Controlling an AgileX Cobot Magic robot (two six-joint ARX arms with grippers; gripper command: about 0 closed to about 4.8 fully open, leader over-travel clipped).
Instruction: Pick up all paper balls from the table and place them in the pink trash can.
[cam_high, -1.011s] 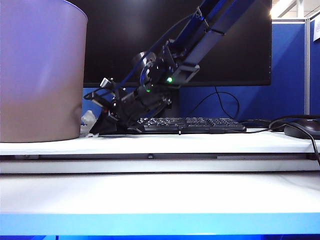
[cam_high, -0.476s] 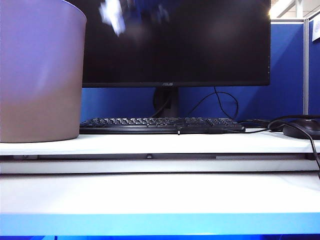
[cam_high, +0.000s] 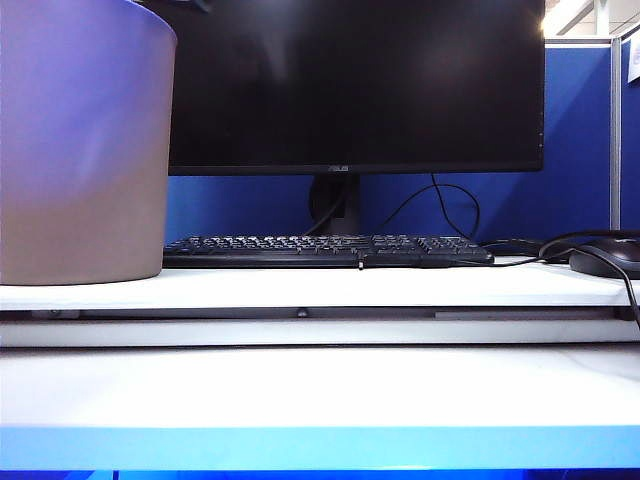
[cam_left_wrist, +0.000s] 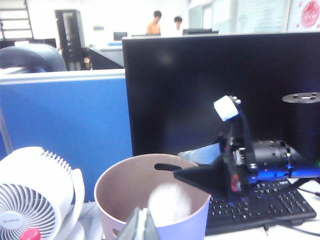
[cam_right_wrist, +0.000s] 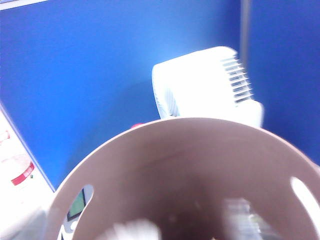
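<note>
The right gripper (cam_right_wrist: 185, 226) hangs over the pink bin (cam_left_wrist: 105, 187) with its blurred fingers spread, grasping nothing. A white paper ball (cam_left_wrist: 170, 202) is just below it, inside the bin. The left gripper (cam_left_wrist: 141, 227) is clenched near the bin's rim.

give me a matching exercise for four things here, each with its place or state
1 pink trash can
2 right gripper
3 left gripper
4 keyboard

a in front of the monitor
b open, above the can's mouth
c beside the white fan
d shut, close to the can's near rim

Pairs: 1-c, 2-b, 3-d, 4-a
</note>
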